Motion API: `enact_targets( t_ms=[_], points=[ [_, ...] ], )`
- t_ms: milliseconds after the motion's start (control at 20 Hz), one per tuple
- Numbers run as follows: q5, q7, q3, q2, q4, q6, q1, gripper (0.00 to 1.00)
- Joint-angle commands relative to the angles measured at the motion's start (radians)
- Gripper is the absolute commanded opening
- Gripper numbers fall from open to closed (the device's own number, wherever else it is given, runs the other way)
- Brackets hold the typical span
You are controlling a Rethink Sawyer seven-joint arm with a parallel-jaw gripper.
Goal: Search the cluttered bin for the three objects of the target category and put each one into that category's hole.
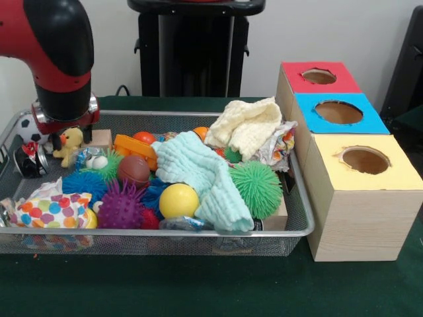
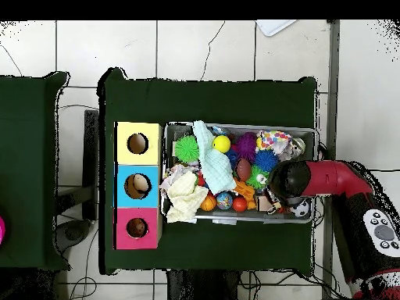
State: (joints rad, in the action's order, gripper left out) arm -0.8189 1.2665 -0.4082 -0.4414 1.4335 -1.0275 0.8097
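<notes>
Arm [image 1: 56, 59] is hung over one end of the wire bin [image 1: 301, 218]; claw is open. Bin is crammed: yellow ball [image 1: 178, 200], green spiky ball [image 1: 256, 189], purple spiky ball [image 1: 121, 206], mint cloth [image 1: 198, 168]. Box [image 1: 360, 218] with yellow hole [image 1: 365, 160], blue hole [image 1: 338, 112] and red hole [image 1: 319, 76] is set just beside the bin's opposite end.

A dark green cloth [image 1: 198, 290] covered the table. Behind it stood a pale wall [image 1: 330, 33]. Below lay a white tiled floor [image 2: 195, 47] with trailing cables [image 2: 78, 285].
</notes>
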Motion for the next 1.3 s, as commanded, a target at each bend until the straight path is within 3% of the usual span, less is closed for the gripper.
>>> enact_targets(
  t_ms=[50, 350, 650, 1300],
  points=[
    [-0.157, -0.374, 0.002, 0.072, -0.065, -0.026, -0.017, 1.00],
    [-0.228, -0.572, -0.006, 0.053, -0.087, -0.061, -0.020, 1.00],
    [-0.237, -0.687, -0.015, 0.019, -0.116, -0.078, -0.008, 1.00],
    [-0.178, -0.637, 0.007, 0.045, -0.127, -0.059, -0.024, 1.00]
  ],
)
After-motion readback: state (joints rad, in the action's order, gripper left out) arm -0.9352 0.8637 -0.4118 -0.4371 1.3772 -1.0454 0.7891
